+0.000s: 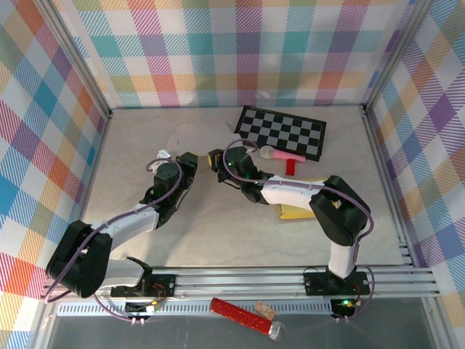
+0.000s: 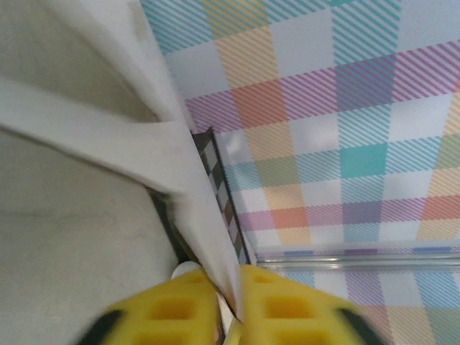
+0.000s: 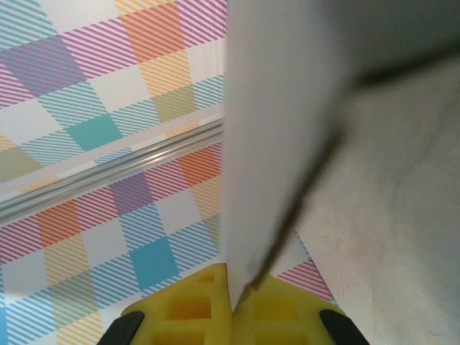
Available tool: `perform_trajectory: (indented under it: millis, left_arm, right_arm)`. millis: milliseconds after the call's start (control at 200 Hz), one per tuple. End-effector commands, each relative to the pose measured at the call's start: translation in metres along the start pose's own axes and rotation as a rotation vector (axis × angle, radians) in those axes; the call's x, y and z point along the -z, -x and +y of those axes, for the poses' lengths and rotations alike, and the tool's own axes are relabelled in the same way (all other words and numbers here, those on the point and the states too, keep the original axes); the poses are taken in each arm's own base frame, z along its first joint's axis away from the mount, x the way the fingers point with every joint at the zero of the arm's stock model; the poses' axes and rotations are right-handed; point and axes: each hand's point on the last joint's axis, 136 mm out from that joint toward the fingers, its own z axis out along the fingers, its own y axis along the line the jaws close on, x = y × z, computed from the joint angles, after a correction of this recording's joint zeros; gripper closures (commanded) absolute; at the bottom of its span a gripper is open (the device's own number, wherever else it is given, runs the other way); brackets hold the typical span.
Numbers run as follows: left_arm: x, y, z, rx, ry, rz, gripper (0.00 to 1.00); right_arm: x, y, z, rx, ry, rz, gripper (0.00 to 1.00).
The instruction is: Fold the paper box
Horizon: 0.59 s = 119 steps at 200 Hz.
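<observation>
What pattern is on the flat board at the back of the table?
The board is black-and-white chequered, clearest in the top external view.

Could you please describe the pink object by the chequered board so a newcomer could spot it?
Find the black-and-white chequered board at the far right of the table. On its near edge lies a pink stick with a pale rounded head. Unlike the small red block beside it, it is long and pink.
</observation>
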Motion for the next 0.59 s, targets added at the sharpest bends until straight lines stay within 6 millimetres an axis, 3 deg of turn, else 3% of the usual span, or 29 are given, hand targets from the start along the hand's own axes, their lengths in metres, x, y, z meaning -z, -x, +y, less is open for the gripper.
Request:
perform_trajectory:
  millis: [0, 55, 120, 315, 450, 590]
  left_arm:
    - [0.018, 0.0, 0.006, -0.008, 0.13, 0.04, 0.54]
    - [0.032, 0.006, 0.011, -0.033, 0.205, 0.044, 0.37]
    - [0.048, 0.016, 0.022, -0.034, 0.297, 0.053, 0.27]
    - [0.074, 0.044, 0.052, 0.13, 0.36, 0.04, 0.22]
    - [0.075, 0.067, 0.067, 0.286, 0.285, -0.073, 0.21]
    - [0.074, 0.095, 0.066, 0.358, 0.214, -0.181, 0.18]
  right_arm:
    - [0.003, -0.003, 0.003, -0.046, -0.053, 0.048, 1.0]
    - [0.008, -0.003, 0.0, -0.042, -0.089, 0.066, 1.0]
    - [0.012, -0.002, 0.003, -0.03, -0.107, 0.089, 1.0]
    - [0.018, 0.003, 0.009, -0.054, -0.088, 0.106, 1.0]
    - [0.02, -0.003, 0.01, -0.054, -0.099, 0.146, 1.0]
    - [0.023, -0.009, 0.006, -0.053, -0.12, 0.179, 1.0]
